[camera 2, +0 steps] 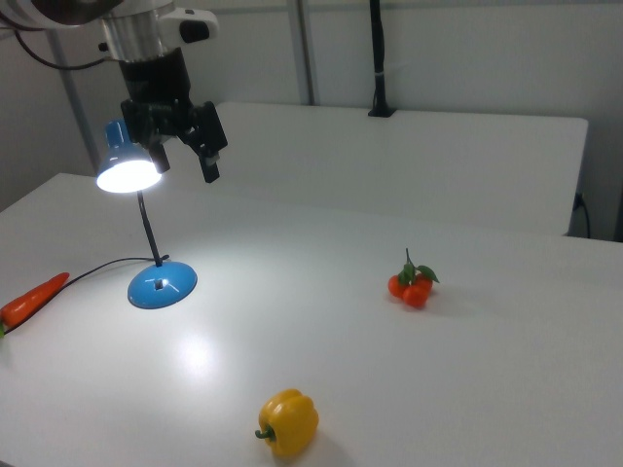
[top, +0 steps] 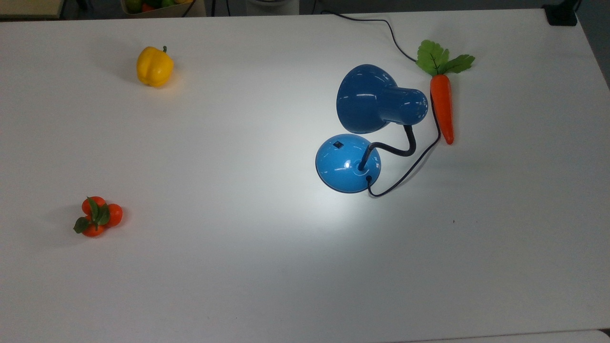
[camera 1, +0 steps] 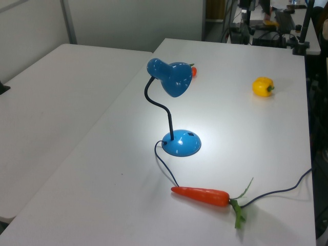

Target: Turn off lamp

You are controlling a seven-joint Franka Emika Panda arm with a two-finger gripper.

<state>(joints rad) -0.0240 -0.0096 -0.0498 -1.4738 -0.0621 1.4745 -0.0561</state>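
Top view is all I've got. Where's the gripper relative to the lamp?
Observer: In the right view the gripper hangs at the height of the lamp shade, but well away from the lamp and outside the top view, well above the base.
Operator: Open or shut?
Observer: Open. Its fingers stand apart with nothing between them.
Operator: Lamp really on?
Observer: Yes. The right view looks into the shade's mouth, and it glows bright white.
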